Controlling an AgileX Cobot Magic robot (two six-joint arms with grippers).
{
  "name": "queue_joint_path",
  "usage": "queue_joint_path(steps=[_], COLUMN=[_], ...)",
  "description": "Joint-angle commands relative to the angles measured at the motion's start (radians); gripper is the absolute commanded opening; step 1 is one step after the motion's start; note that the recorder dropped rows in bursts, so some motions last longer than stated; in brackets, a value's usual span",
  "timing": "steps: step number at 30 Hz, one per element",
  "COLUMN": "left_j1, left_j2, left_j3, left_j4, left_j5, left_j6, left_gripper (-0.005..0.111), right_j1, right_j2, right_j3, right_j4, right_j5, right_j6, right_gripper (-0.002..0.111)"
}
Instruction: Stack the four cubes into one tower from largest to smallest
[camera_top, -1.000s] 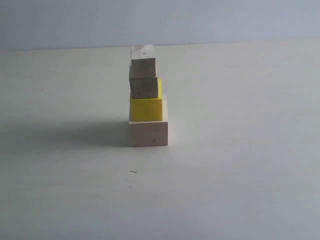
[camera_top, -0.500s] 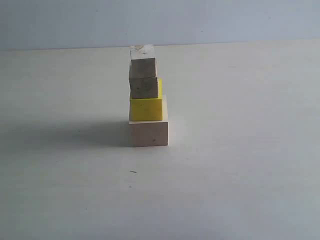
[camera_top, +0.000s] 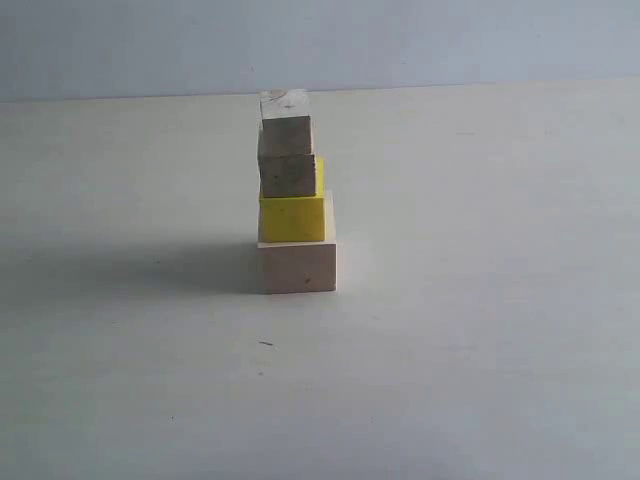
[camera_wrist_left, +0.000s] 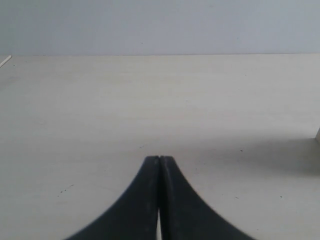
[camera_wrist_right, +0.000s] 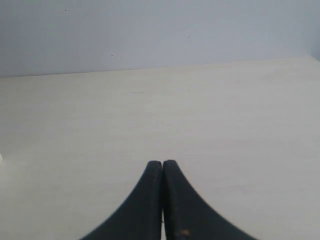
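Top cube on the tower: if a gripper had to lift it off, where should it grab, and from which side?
Probably from straight above, closing on two opposite upright faces of the top cube, about mid-height. Those faces are flat and parallel, nothing stands over it, and coming down avoids shoving sideways on the tower, whose cubes sit toward one edge.

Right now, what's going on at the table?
Nothing is being handled. The tower stands complete on the table: largest pale cube at the bottom, yellow cube on it, two small wooden cubes on top. The left gripper and right gripper are both shut, empty, clear of it.
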Motion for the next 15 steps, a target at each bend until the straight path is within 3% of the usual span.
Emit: queue_joint_path(steps=[1,15], left_j1=[-0.002,-0.002], left_j2=[-0.006,-0.006], left_j3=[0.003,0.003], left_j4=[0.002,0.002], left_j5=[-0.006,-0.006], left_j6=[0.001,0.001], left_gripper=[0.0,0.0], right_j1=[-0.022,-0.021], right_j2=[-0.007,-0.007], right_j3=[0.004,0.004], right_j4=[0.025,0.004], right_j5=[0.008,0.0], right_j6=[0.033,0.029], right_gripper=[0.0,0.0])
